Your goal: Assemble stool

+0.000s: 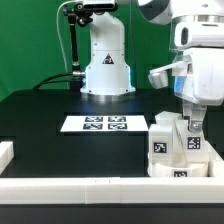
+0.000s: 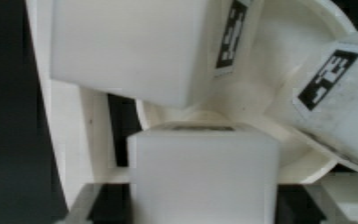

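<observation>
My gripper hangs over a cluster of white tagged stool parts at the exterior view's lower right. In the wrist view a blocky white leg fills the gap between the dark fingers, and the gripper is shut on it. Beyond it lies a second white leg with a black-and-white tag. The curved white seat, also tagged, lies under both legs. In the exterior view the gripper hides the point where it holds the leg.
The marker board lies flat on the black table in the middle. White border rails run along the front and the exterior view's left. The robot base stands at the back.
</observation>
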You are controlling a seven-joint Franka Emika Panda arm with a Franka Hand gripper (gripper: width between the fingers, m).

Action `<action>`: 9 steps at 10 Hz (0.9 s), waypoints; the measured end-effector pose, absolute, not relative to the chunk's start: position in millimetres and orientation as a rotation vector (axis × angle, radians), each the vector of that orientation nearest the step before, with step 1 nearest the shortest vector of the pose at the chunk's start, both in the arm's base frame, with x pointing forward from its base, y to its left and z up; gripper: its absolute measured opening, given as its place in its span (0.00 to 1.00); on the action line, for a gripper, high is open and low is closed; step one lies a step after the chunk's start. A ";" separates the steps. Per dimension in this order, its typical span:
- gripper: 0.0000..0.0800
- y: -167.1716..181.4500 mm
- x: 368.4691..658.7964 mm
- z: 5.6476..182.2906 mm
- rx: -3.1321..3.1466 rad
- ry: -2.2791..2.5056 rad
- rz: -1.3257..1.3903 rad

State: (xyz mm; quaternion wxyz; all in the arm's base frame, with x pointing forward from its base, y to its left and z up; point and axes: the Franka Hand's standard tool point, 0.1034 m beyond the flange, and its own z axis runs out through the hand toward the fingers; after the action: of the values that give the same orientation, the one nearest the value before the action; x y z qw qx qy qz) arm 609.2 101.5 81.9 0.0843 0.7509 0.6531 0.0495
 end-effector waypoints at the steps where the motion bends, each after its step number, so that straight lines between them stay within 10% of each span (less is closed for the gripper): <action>1: 0.43 101.5 609.2 82.0 2.314 1.866 0.157; 9: 0.43 122.4 602.5 81.6 2.997 0.602 0.179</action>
State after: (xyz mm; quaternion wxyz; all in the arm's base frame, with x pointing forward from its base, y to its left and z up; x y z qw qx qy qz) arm 602.5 122.4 81.6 0.0397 0.9780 0.1965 0.0583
